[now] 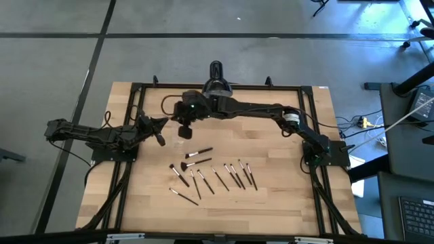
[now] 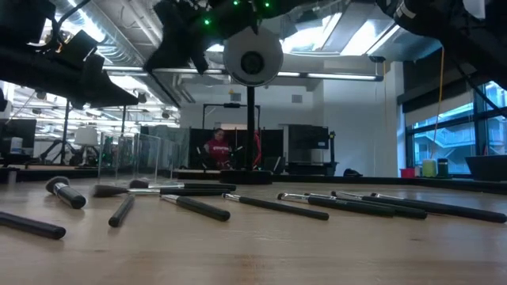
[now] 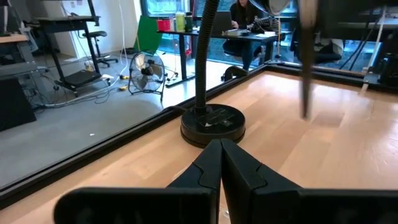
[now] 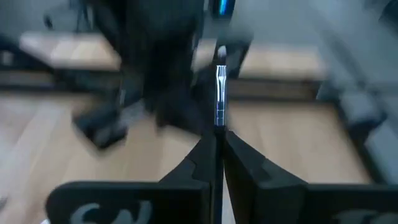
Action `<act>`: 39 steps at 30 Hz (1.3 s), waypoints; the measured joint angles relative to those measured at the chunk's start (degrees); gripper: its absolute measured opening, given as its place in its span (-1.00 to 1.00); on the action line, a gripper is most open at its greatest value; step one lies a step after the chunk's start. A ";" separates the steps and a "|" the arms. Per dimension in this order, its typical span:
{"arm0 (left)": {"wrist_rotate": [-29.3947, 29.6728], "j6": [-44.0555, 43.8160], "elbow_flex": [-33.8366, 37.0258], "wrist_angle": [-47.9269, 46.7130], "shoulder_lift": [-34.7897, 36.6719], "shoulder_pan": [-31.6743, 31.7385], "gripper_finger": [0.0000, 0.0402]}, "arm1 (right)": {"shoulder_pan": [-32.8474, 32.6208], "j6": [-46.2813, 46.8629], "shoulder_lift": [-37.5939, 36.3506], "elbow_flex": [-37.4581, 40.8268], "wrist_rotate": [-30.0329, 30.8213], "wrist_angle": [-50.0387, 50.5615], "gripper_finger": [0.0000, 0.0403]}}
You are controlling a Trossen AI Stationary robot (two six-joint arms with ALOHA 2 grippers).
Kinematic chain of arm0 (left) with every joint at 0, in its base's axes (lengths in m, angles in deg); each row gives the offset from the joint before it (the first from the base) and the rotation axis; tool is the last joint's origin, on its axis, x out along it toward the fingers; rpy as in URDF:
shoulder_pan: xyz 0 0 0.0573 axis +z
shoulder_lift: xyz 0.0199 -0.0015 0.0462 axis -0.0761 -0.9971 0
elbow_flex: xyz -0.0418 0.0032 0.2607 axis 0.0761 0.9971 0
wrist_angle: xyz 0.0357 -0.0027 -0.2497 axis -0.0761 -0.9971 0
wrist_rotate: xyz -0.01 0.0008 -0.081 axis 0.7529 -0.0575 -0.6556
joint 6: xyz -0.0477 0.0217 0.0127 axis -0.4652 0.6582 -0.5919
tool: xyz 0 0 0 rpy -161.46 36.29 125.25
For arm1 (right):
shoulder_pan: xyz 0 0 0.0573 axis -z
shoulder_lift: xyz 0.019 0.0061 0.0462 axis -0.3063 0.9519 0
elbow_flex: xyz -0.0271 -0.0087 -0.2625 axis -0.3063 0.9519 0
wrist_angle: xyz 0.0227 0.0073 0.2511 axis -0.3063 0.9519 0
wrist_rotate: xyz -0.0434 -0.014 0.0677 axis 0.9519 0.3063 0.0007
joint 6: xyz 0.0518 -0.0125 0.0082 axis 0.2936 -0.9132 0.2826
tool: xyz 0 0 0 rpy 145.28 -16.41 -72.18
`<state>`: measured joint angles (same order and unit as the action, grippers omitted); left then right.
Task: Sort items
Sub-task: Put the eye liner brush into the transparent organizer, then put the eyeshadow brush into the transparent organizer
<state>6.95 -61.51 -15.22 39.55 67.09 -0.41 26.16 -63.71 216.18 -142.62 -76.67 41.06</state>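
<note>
While the right arm reaches from the right side across the far half of the worktop point(image 1: 285, 203), its tool point(image 4: 217, 134) hangs above the boards near the far middle, fingers pressed together on 1 thin brush point(image 4: 220, 93). That held brush stands out past the fingertips, silvery ferrule and pale tip showing in the right wrist view; the scene behind it is blurred.

Left tool point(image 3: 220, 149): fingers pressed together, nothing between them, held over the left part of the worktop, pointing toward the lamp base point(image 3: 212, 123).

Brushes on the worktop point(image 1: 213, 175): a loose group in the near middle, lying flat.
- 1 brush with a pale handle section point(image 1: 199, 152), farthest from the near edge, lying crosswise.
- 1 brush with a broad tip point(image 1: 195, 163), just beside it.
- 1 short brush point(image 1: 179, 175), at the left of the group.
- 1 long thin brush point(image 1: 183, 196), nearest the near edge, apart from the others.
- A row of several thin brushes point(image 1: 237, 175), roughly parallel and slanted, at the right of the group.

Other items:
- Black desk lamp point(image 1: 215, 76) at the far edge, round head point(image 2: 252, 55) seen face-on in the low view.
- Clear box-like organizer point(image 1: 180, 142), just below the right tool in the high view.
- A person in red point(image 2: 216, 148) sits in the room beyond.
</note>
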 joint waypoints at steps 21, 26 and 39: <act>0.14 -0.37 0.00 0.20 0.01 0.00 -0.97 | 4.01 2.91 1.74 27.05 5.27 -45.36 -0.86; 0.42 -0.26 0.00 0.27 0.00 0.00 -0.97 | 4.14 5.35 1.65 27.75 4.40 -44.06 -0.86; 0.44 -0.35 0.00 0.27 0.02 0.00 -0.97 | 4.14 7.07 1.06 27.15 4.44 -34.31 -0.51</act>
<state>7.39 -61.86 -15.22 39.81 67.11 -0.41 30.30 -56.63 217.24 -115.47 -72.23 6.75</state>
